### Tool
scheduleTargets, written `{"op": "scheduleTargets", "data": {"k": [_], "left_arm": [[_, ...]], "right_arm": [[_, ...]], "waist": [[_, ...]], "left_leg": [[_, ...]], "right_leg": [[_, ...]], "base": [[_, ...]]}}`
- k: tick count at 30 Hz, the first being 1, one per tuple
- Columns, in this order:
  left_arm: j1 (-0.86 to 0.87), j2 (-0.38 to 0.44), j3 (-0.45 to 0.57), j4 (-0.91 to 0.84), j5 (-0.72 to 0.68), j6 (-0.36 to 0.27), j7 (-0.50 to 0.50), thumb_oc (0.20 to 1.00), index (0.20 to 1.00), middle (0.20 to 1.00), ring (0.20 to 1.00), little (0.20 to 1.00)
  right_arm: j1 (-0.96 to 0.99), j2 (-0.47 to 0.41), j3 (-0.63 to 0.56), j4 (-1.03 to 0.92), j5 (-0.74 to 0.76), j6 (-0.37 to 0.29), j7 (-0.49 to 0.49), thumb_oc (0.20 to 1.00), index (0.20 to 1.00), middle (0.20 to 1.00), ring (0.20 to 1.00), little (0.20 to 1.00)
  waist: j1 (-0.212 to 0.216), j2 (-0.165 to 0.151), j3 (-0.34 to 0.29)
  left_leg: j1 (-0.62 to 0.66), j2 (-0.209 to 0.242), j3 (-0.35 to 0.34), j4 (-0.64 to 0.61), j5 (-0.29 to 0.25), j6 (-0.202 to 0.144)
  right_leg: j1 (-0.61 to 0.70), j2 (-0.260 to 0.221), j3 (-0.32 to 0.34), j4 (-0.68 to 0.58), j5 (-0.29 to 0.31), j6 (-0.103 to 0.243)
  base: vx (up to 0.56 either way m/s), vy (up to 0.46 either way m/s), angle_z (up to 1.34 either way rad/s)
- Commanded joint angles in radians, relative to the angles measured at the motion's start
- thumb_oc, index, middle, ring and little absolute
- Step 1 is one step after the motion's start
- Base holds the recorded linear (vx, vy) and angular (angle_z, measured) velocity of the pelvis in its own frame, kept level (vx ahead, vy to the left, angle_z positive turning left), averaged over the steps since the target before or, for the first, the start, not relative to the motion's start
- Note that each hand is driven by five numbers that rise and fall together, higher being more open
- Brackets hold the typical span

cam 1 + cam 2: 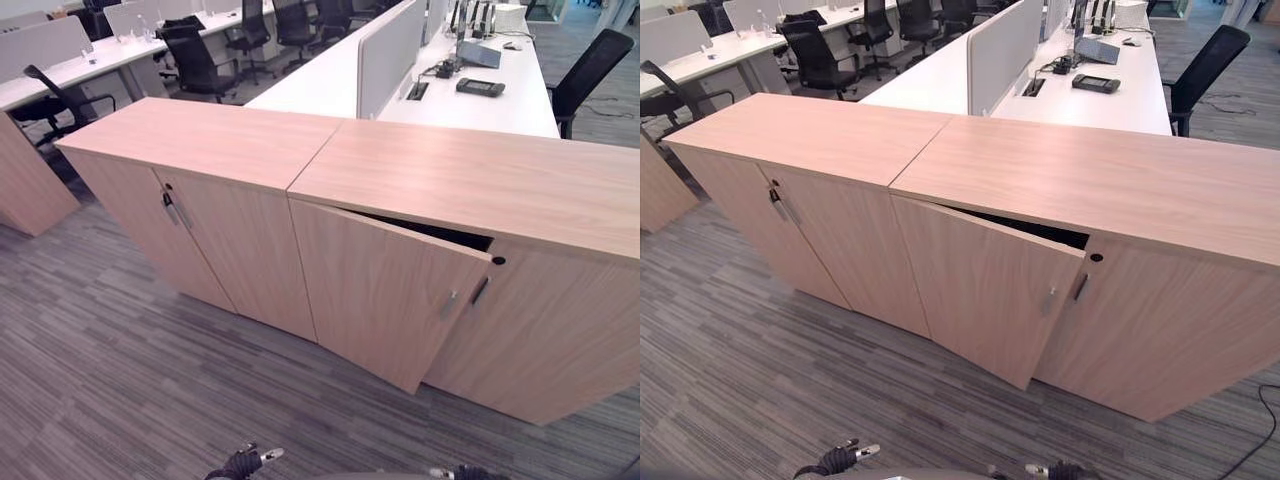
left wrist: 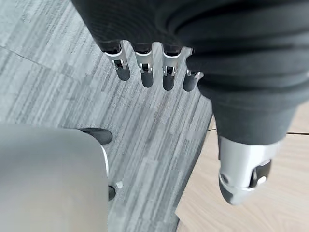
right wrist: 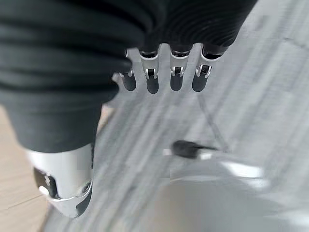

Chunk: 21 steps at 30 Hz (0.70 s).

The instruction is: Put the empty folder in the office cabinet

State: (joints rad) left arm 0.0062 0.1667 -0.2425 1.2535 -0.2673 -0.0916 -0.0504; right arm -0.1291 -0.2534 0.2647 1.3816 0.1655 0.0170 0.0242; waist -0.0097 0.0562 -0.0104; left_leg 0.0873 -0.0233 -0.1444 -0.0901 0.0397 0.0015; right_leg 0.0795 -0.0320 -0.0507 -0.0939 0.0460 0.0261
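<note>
Hanging left hand [image 2: 145, 67], right hand [image 3: 164, 72], relaxed, empty

Two cabinets [image 1: 230, 150] stood side by side on the carpet [image 1: 110, 370], touching, the left one with its doors shut. On the right cabinet [image 1: 480, 185] the left door [image 1: 385, 290] stood ajar, its free edge swung out before the shut right door [image 1: 550, 335]. Behind the cabinets ran a long desk [image 1: 330, 85] with a divider [image 1: 390, 50] along its middle and a phone [image 1: 480, 87] to the divider's right. Chairs [image 1: 195, 60] stood behind to the left, and another chair [image 1: 590, 70] at the desk's right.
</note>
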Motion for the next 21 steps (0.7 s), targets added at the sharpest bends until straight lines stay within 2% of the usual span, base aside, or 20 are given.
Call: {"op": "scheduleTargets", "data": {"k": [1, 6, 12, 15, 16, 17, 18, 21], "left_arm": [[-0.005, -0.002, -0.014, 0.071, 0.067, -0.011, 0.004, 1.000, 1.000, 1.000, 1.000, 1.000], [-0.008, 0.000, 0.001, 0.075, 0.061, -0.012, -0.001, 1.000, 1.000, 1.000, 1.000, 1.000], [-0.011, -0.012, 0.002, 0.067, 0.051, -0.018, 0.000, 1.000, 1.000, 1.000, 1.000, 1.000], [-0.014, -0.020, -0.007, 0.065, 0.051, -0.018, -0.006, 1.000, 1.000, 1.000, 1.000, 1.000], [-0.014, -0.018, -0.010, 0.069, 0.059, -0.016, -0.007, 1.000, 1.000, 1.000, 1.000, 1.000], [-0.014, -0.018, -0.010, 0.069, 0.059, -0.016, -0.007, 1.000, 1.000, 1.000, 1.000, 1.000], [-0.018, -0.011, -0.012, 0.073, 0.082, -0.012, -0.007, 1.000, 1.000, 1.000, 1.000, 1.000], [-0.016, 0.002, -0.008, 0.068, 0.096, -0.013, 0.005, 1.000, 1.000, 1.000, 1.000, 1.000]], "right_arm": [[-0.036, 0.000, 0.014, 0.048, -0.011, -0.002, 0.006, 1.000, 1.000, 1.000, 1.000, 1.000], [-0.031, 0.008, 0.008, 0.045, -0.016, -0.002, 0.002, 1.000, 1.000, 1.000, 1.000, 1.000], [-0.006, 0.012, -0.016, 0.042, -0.041, 0.004, -0.008, 1.000, 1.000, 1.000, 1.000, 1.000], [-0.009, 0.005, -0.033, 0.046, -0.055, 0.010, -0.015, 1.000, 1.000, 1.000, 1.000, 1.000], [-0.014, 0.005, -0.051, 0.049, -0.051, 0.010, -0.019, 1.000, 1.000, 1.000, 1.000, 1.000], [-0.014, 0.005, -0.052, 0.049, -0.051, 0.010, -0.019, 1.000, 1.000, 1.000, 1.000, 1.000], [-0.021, -0.002, -0.079, 0.067, -0.048, 0.013, -0.021, 1.000, 1.000, 1.000, 1.000, 1.000], [-0.017, -0.004, -0.080, 0.078, -0.064, 0.016, -0.034, 1.000, 1.000, 1.000, 1.000, 1.000]], "waist": [[0.024, -0.036, -0.018], [0.024, -0.030, -0.013], [0.006, 0.000, 0.011], [-0.002, 0.022, 0.031], [-0.002, 0.033, 0.047], [-0.001, 0.033, 0.047], [0.009, 0.043, 0.057], [0.022, 0.027, 0.060]], "left_leg": [[-0.016, -0.029, -0.023, 0.003, -0.064, -0.023], [-0.017, -0.038, -0.024, 0.003, -0.064, -0.016], [-0.029, -0.070, -0.010, 0.003, -0.062, 0.005], [-0.040, -0.085, 0.011, 0.003, -0.061, 0.020], [-0.044, -0.089, 0.035, 0.003, -0.061, 0.022], [-0.044, -0.089, 0.036, 0.003, -0.062, 0.022], [-0.053, -0.070, 0.074, 0.003, -0.066, 0.017], [-0.044, -0.065, 0.091, 0.003, -0.070, 0.016]], "right_leg": [[-0.004, -0.011, -0.003, 0.007, -0.057, 0.077], [-0.011, -0.032, -0.002, 0.007, -0.042, 0.089], [-0.047, -0.077, 0.009, 0.019, -0.005, 0.114], [-0.100, -0.102, 0.019, 0.072, -0.005, 0.131], [-0.136, -0.123, 0.002, 0.119, -0.002, 0.140], [-0.137, -0.123, 0.004, 0.121, -0.003, 0.140], [-0.155, -0.176, -0.105, 0.153, -0.002, 0.147], [-0.139, -0.194, -0.172, 0.150, 0.010, 0.144]], "base": [[0.00, 0.000, 0.00], [-0.01, 0.050, -0.01], [-0.04, 0.115, -0.07], [-0.06, 0.155, -0.26], [-0.06, 0.141, -0.43], [-0.10, 0.094, -0.72], [-0.06, 0.003, -1.12], [-0.01, -0.037, -0.69]]}}
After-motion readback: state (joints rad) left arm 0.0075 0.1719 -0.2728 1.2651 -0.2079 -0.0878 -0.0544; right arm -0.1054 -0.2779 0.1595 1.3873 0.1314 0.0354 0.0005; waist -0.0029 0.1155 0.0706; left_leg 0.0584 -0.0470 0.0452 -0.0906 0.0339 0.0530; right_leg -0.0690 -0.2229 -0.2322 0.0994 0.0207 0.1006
